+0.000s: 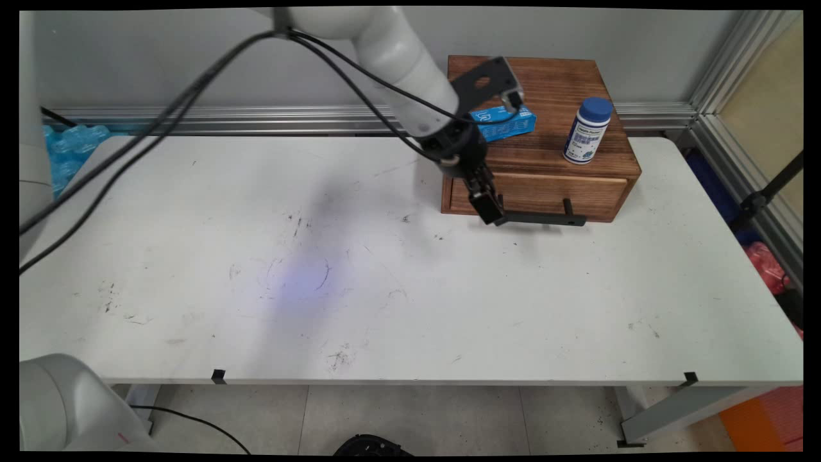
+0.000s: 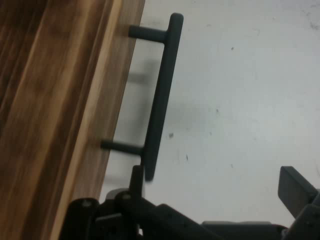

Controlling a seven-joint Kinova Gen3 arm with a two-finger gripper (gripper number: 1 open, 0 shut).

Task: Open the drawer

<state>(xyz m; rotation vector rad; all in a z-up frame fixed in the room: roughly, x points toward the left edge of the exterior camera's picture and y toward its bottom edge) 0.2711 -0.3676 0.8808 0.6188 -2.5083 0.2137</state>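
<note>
A brown wooden box (image 1: 551,83) with one drawer (image 1: 545,192) stands at the table's back right. The drawer's black bar handle (image 1: 545,219) (image 2: 160,100) sticks out in front on two posts. My gripper (image 1: 490,208) (image 2: 215,182) is open at the handle's left end. One finger (image 2: 136,180) sits between the bar's end and the drawer front, and the other finger (image 2: 295,190) stands well clear over the table. Nothing is gripped. On the box top lie a blue carton (image 1: 507,123) and an upright white bottle (image 1: 585,131) with a blue cap.
The white table (image 1: 321,269) is scuffed. A metal rail (image 1: 224,119) runs along the wall behind it, with a metal frame (image 1: 737,147) at the right. Black cables (image 1: 160,122) hang from the arm over the left side.
</note>
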